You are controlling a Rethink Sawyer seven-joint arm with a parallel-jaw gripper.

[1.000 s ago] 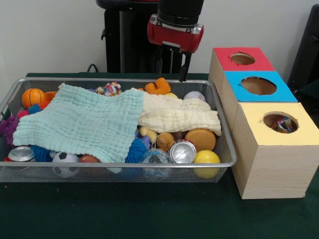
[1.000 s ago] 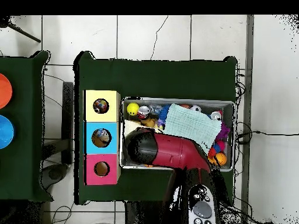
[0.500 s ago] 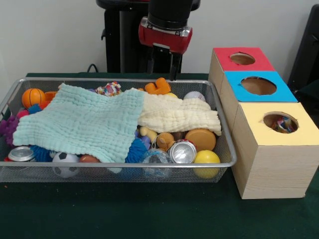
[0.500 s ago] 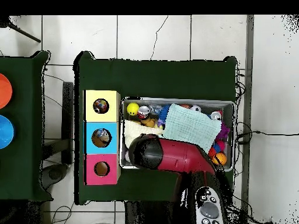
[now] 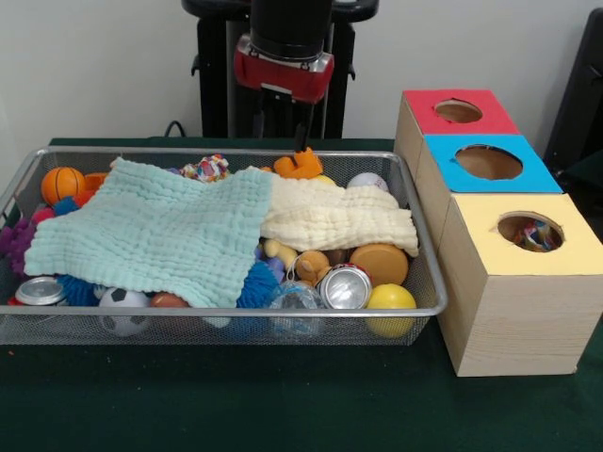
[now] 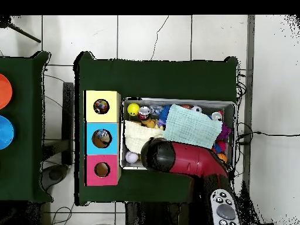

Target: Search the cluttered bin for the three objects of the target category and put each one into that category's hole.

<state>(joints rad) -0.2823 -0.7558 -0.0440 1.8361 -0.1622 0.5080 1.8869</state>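
Mint towel (image 5: 151, 231), cream towel (image 5: 334, 217)

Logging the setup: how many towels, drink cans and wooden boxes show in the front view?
Towels: 2, mint towel, cream towel
Cans: 2, left can, right can
Boxes: 3, red-topped box, blue-topped box, yellow-topped box
Total: 7

a robot lab — pedestal-mounted arm (image 5: 283, 47), green-clothed table (image 6: 158, 76), cables on tiled floor (image 6: 152, 35).

Even, bright indoor light, no hard shadows. Small glare on can lid (image 5: 345, 285) and wire bin rim (image 5: 236, 311). Front view slightly soft; wall (image 5: 104, 66) plain, evenly lit. Dark cloth (image 6: 158, 76) looks flat in overhead.
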